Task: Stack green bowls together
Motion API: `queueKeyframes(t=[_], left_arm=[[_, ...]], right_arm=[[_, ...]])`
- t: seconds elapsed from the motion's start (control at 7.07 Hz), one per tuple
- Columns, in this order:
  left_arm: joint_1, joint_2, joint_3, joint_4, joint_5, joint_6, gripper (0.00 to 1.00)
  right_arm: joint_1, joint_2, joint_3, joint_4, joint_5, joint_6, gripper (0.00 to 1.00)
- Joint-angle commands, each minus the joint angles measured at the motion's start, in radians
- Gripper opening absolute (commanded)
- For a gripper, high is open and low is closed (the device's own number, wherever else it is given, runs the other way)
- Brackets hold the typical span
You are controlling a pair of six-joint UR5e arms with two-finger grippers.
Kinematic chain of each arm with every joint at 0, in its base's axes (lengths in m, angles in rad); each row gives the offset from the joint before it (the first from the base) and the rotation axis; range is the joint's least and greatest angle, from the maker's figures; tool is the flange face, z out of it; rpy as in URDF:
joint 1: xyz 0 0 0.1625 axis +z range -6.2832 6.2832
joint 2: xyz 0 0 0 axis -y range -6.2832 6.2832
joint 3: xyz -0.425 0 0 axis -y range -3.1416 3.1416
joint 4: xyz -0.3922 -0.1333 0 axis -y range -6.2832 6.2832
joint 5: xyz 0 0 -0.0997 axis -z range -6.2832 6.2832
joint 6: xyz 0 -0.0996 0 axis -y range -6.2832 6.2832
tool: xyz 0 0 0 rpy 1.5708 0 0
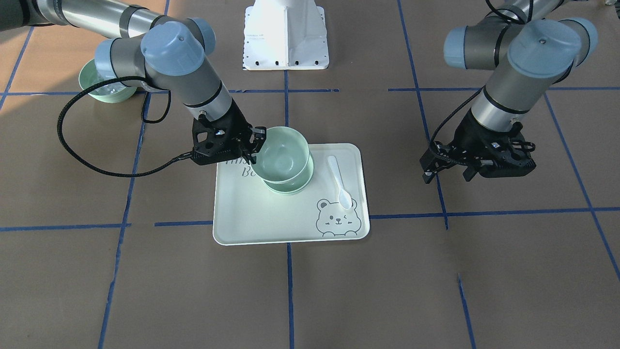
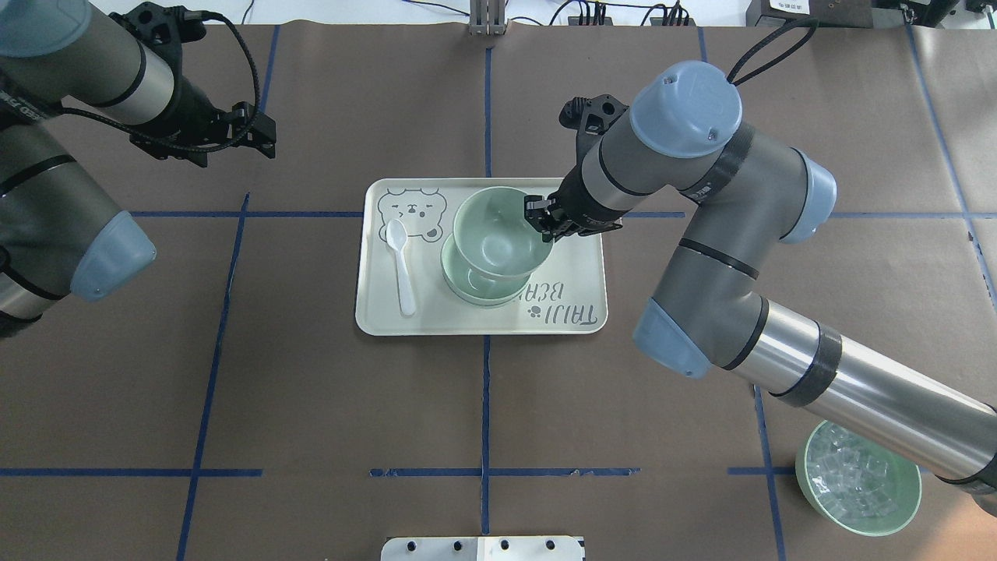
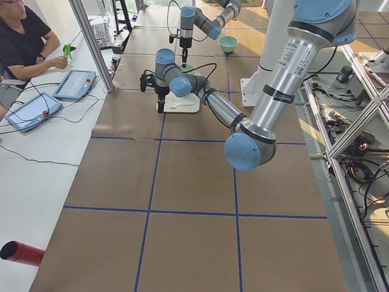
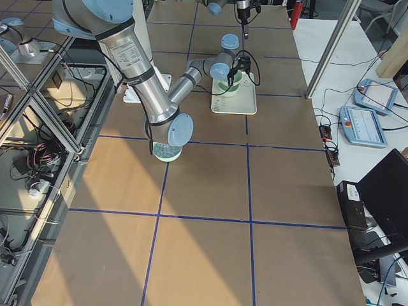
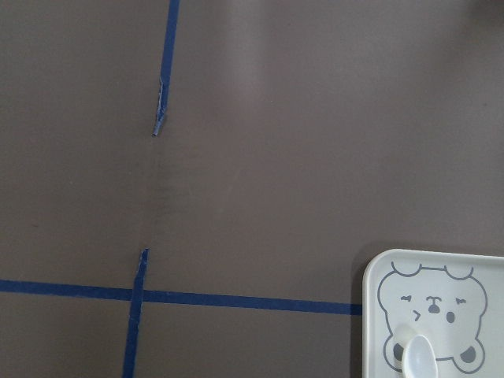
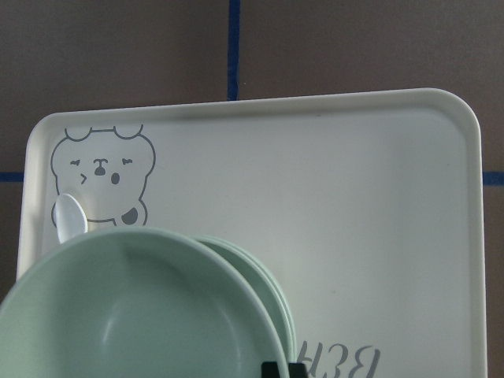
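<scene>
My right gripper (image 2: 541, 218) is shut on the rim of a pale green bowl (image 2: 498, 230) and holds it, slightly tilted, over two more green bowls (image 2: 477, 287) nested on the cream tray (image 2: 576, 257). The front view shows the held bowl (image 1: 281, 152) partly covering the lower ones (image 1: 290, 186); I cannot tell whether they touch. In the right wrist view the held bowl (image 6: 134, 315) fills the lower left. My left gripper (image 2: 261, 136) is open and empty, well clear of the tray on the robot's left (image 1: 446, 175).
A white spoon (image 2: 401, 265) lies on the tray beside the bear print. A green bowl of clear cubes (image 2: 857, 487) stands near the robot's right, under the right arm. A white base plate (image 1: 286, 34) sits at the robot's side.
</scene>
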Motion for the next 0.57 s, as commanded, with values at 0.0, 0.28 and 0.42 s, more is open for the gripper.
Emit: queueKeyframes(t=[0.0, 0.28, 0.42], left_arm=[[0.0, 0.005, -0.001, -0.002, 0.0, 0.001, 1.0], [-0.001, 0.006, 0.004, -0.003, 0.002, 0.001, 1.0], [0.0, 0.006, 0.006, -0.003, 0.002, 0.001, 1.0]], right_arm=[[-0.038, 0.007, -0.026, 0.006, -0.029, 0.023, 0.97], [-0.074, 0.016, -0.018, 0.01, -0.132, 0.107, 1.0], [-0.072, 0.016, -0.01, 0.008, -0.129, 0.107, 1.0]])
